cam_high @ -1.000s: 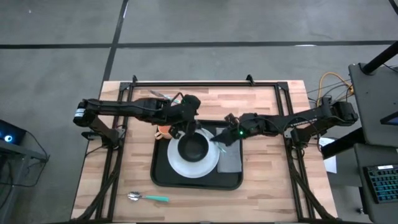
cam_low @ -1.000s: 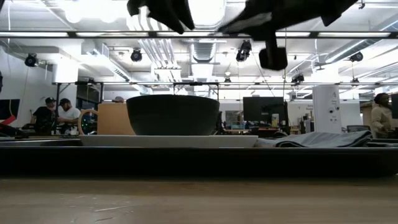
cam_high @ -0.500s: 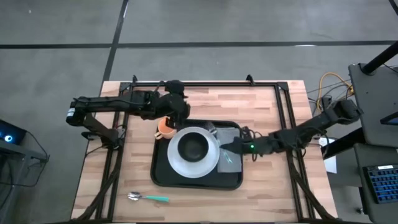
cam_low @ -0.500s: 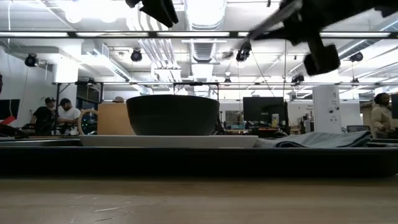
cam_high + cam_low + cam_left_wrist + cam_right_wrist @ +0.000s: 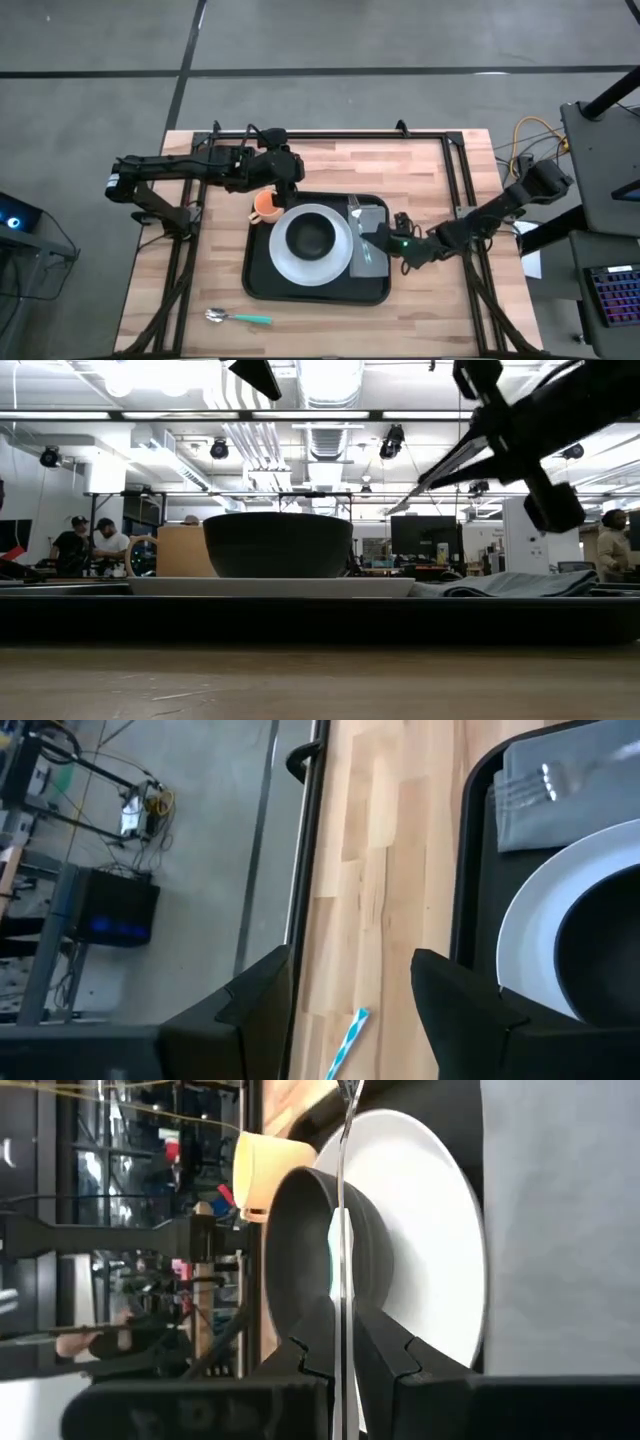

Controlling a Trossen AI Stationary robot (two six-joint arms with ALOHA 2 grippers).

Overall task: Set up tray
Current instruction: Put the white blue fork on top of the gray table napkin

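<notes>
While the right gripper point(image 5: 385, 241) pinched a fork point(image 5: 358, 217) over the grey napkin point(image 5: 370, 255), the tray point(image 5: 262, 280) lay beneath it; the left gripper point(image 5: 288, 176) gaped empty just beyond the tray's far rim.

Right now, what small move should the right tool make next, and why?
Probably lower it a little: the right tool is shut on the fork, which hangs tilted above the grey napkin on the tray. The left tool waits behind the tray.
</notes>
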